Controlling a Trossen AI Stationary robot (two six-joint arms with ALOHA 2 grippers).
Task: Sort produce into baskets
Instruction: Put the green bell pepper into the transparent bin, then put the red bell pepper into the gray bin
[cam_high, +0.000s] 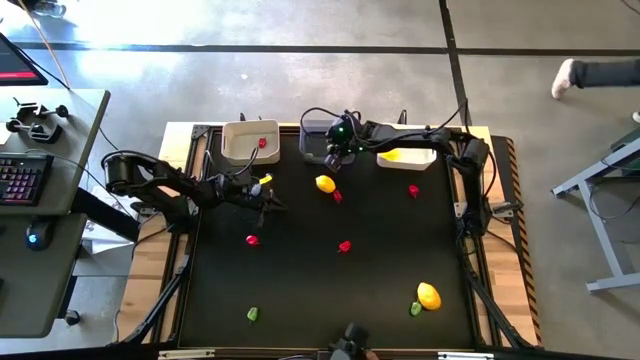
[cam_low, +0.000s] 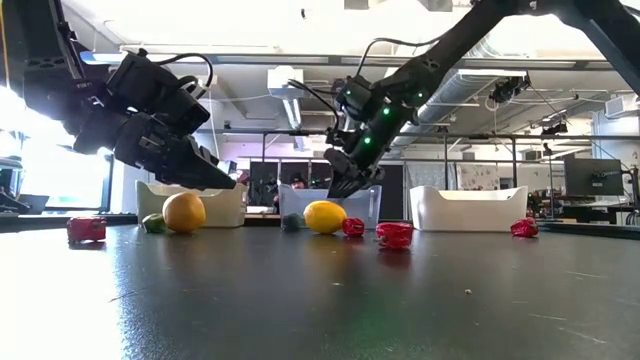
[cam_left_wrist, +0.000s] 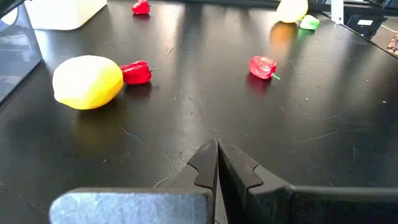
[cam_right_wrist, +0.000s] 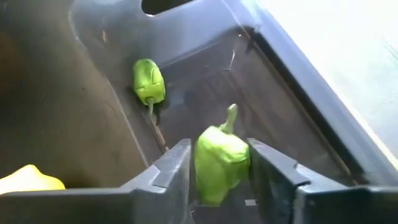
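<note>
My right gripper (cam_right_wrist: 219, 180) is shut on a small green pepper (cam_right_wrist: 219, 163) over the dark grey bin (cam_high: 318, 140) at the table's far edge. Another green pepper (cam_right_wrist: 148, 81) lies on that bin's floor. My left gripper (cam_left_wrist: 217, 155) is shut and empty, just above the table at far left (cam_high: 268, 200). A lemon (cam_high: 325, 183) and a red pepper (cam_high: 337, 195) lie ahead of it. The cream-white bin (cam_high: 250, 142) holds a red piece. The white bin (cam_high: 405, 156) holds a yellow piece. My right gripper pinches the green pepper's body (cam_right_wrist: 202, 163) by two opposite sides between its two fingers. The fingers slant down into the dark grey bin. The pepper is clear of the bin's floor, its stem (cam_right_wrist: 231, 117) pointing away from the gripper.
Loose on the table are red pieces (cam_high: 252, 240) (cam_high: 345, 246) (cam_high: 413, 190), a lemon (cam_high: 428, 295) with a green piece (cam_high: 415, 309) beside it, and a green piece (cam_high: 253, 314) near the front edge. The three bins line the far edge.
</note>
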